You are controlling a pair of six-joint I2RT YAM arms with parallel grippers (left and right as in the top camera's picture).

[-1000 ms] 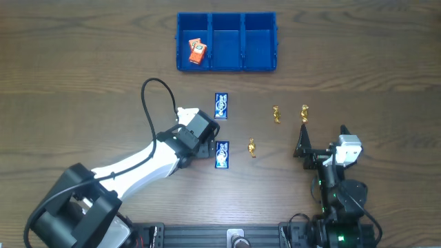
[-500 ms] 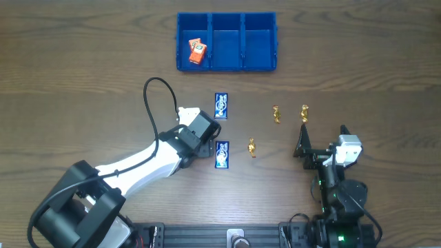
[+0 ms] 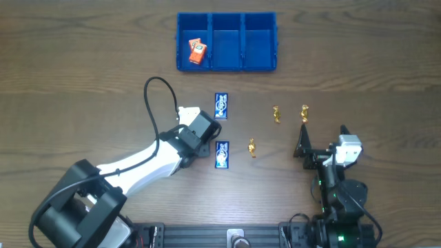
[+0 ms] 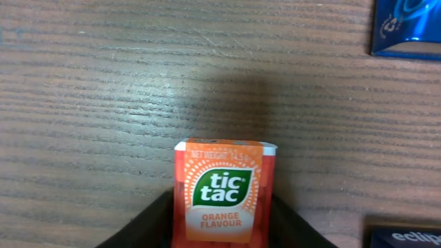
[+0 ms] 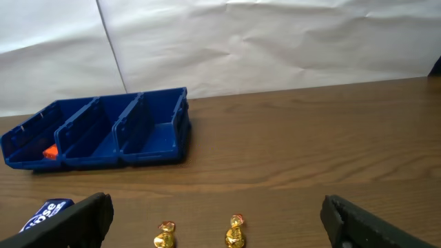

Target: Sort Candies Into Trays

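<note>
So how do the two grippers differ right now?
The left gripper is shut on an orange candy box; the right gripper is open and empty. The left sits beside the blue packets, the right near the gold candies. Both have black fingers.

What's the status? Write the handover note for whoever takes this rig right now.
Left gripper: shut on an orange candy box, still on the table beside the blue packs.
Right gripper: open, empty, near its base.
Done: orange candy lies in the left compartment of the tray.
Left: bin the held box, then sort both blue packs and three gold candies off the table. The middle and right compartments are empty.
</note>
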